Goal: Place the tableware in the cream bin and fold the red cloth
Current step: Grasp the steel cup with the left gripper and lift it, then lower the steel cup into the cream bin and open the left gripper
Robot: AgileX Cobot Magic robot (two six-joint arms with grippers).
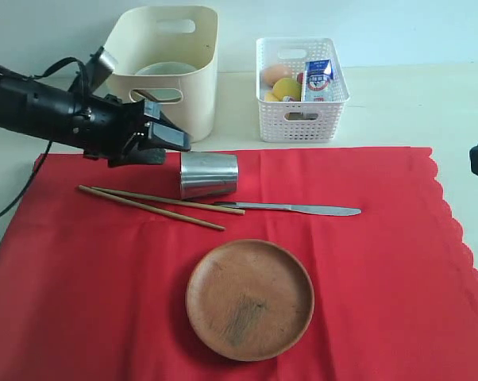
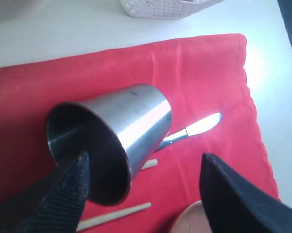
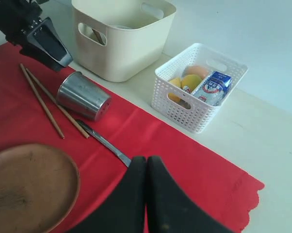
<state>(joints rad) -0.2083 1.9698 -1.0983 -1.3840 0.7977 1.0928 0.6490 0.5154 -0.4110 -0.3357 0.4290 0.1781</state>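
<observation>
Tumbler (image 1: 209, 175) lies sideways on the cloth (image 1: 366, 278); the left gripper (image 2: 144, 158) stands wide apart at its mouth, grasping nothing. Next it must clench the rim, I think.

Honestly nothing readable here. The only printing is on the blue-white milk carton (image 1: 318, 77) standing in the white lattice basket (image 1: 302, 125), around 1 o'clock in the exterior view, and its blue lettering is way too blurry to make out.
</observation>
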